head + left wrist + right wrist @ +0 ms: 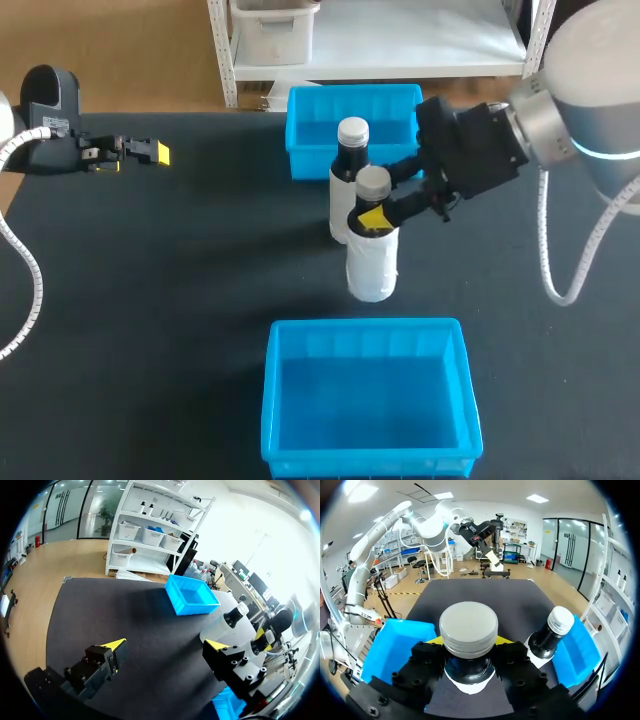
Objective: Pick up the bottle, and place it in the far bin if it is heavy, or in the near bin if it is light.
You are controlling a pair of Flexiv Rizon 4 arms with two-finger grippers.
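The left gripper (135, 152) is hovering over the left rear part of the black table (150, 300), well apart from every object; in the left wrist view its fingers (167, 645) are standing wide apart with nothing between them. Toward the middle, the near bin (365, 400) is sitting at the front edge, and the far bin (310, 140) is sitting at the rear edge. Between the two bins, the white-capped bottle (352, 150) is standing upright just in front of the far bin. The grey-capped bottle (372, 250) is standing upright just beside and in front of it; whether its base is touching the table cannot be determined. The right gripper (378, 215) is reaching in from the right and clamping the neck of the grey-capped bottle (468, 625) below the cap, one yellow tip on each side, as the right wrist view confirms.
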